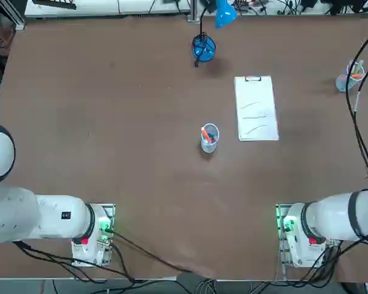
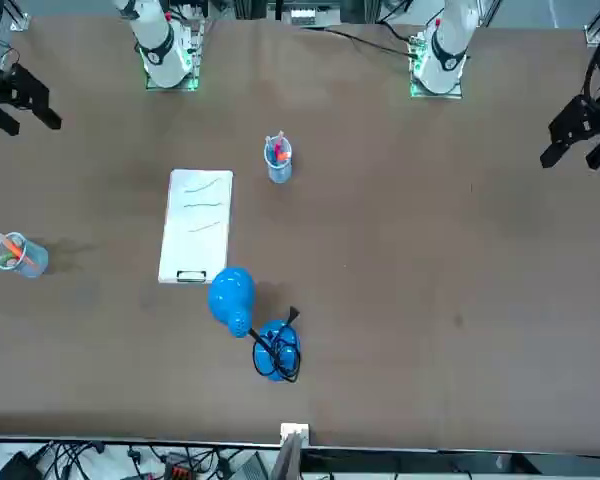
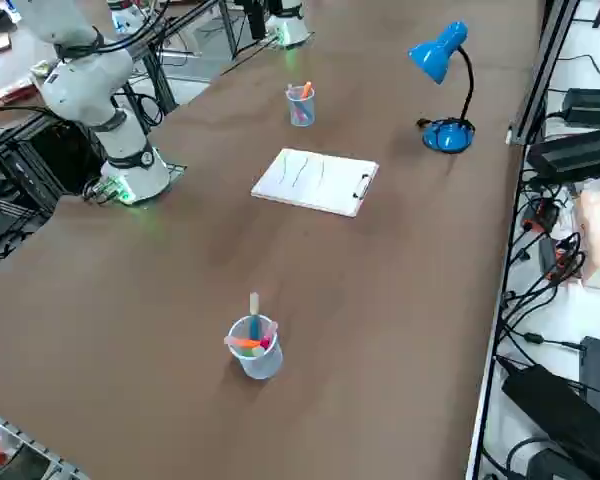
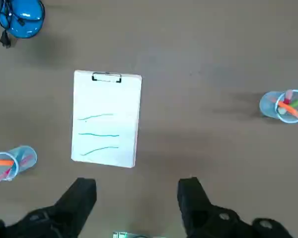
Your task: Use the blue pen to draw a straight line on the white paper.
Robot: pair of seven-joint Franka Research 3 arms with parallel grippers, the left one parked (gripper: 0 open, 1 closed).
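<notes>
While the right gripper (image 4: pixel 137 183) hangs high over the bench (image 1: pixel 110 122), fingers (image 4: pixel 84 196) spread and holding nothing, all the risk is in the pick.

- Blue pen (image 1: pixel 207 139): looks like the cyan bit in the clear cup (image 1: pixel 209 137) just beside the white paper (image 1: pixel 256 108), bunched with orange and pink pens. Not certain from up here.
- Risk 1: wrong pen. The sticks touch each other, so the fingers could close on an orange one, or on two at once.
- Risk 2: the cup looks light; a side nudge on the way in would tip or drag it.
- Risk 3: decoy. The second cup (image 1: pixel 349 76), well apart at the bench edge, holds orange and green pens plus a pale stick.
- Risk 4: a pen gripped at a slant means the tip lands off target or skates.
- Risk 5: the sheet is held only by the metal clip (image 1: pixel 253 78) at its far short edge, so a hard press may slide it. It already carries three thin cyan strokes; a new line could cross them.
- Blue desk lamp (image 1: pixel 203 48) stands near the clip end, so keep the arm clear of it.

Writing: no brand, label or text readable anywhere.
</notes>
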